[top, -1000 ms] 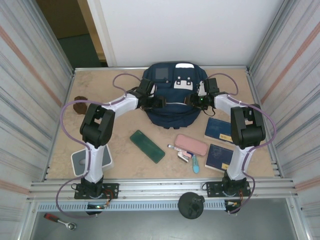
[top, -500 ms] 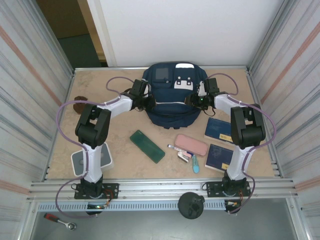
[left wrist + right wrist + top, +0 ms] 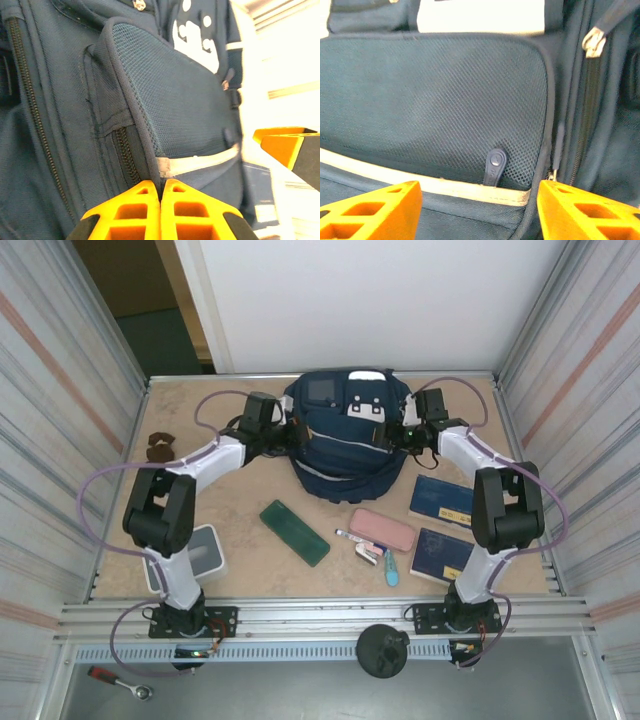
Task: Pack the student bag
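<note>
The student bag (image 3: 345, 435), a big navy backpack with white patches, stands at the back middle of the table between both arms. My left gripper (image 3: 288, 433) is at its left side, shut on the piped edge of the bag's mesh front pocket (image 3: 145, 125), with the fingertips (image 3: 161, 186) pressed together on the fabric. My right gripper (image 3: 396, 432) is at the bag's right side. Its jaws (image 3: 479, 186) stand open and hold nothing. They face the same mesh pocket (image 3: 435, 95), a small dark pull tab (image 3: 494, 167) and a pale trim strip.
In front of the bag lie a green case (image 3: 294, 532), a pink pouch (image 3: 382, 529), small pens and bits (image 3: 378, 557) and two dark-blue booklets (image 3: 440, 498) (image 3: 442, 556). A white box (image 3: 200, 555) sits near the left base, a brown lump (image 3: 158, 446) at far left.
The left gripper has shut on the bag's pocket edge. Both arms have swung back and outward, the bag has bunched up taller, and the right jaws have opened a little wider.
</note>
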